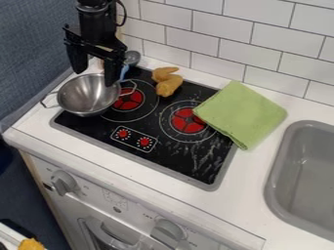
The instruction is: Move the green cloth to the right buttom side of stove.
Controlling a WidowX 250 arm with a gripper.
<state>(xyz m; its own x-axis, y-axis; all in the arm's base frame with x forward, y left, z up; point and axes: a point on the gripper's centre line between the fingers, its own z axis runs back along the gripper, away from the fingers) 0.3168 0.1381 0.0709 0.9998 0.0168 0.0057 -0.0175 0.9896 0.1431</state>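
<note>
The flat green cloth [241, 114] lies partly on the black stove top [176, 163], over its back right edge, and partly on the white counter [251, 183]. A round silver metal bowl (it has loopy wire handles) [85, 97] sits at the stove's left. Over it hangs the black gripper [96, 73], jaws wide apart, holding nothing.

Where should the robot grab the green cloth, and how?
Probably from straight above, pinching the green cloth near its middle. It lies nearly flat, with no handle to grab, so the gripper would need to bunch up some fabric.
</note>
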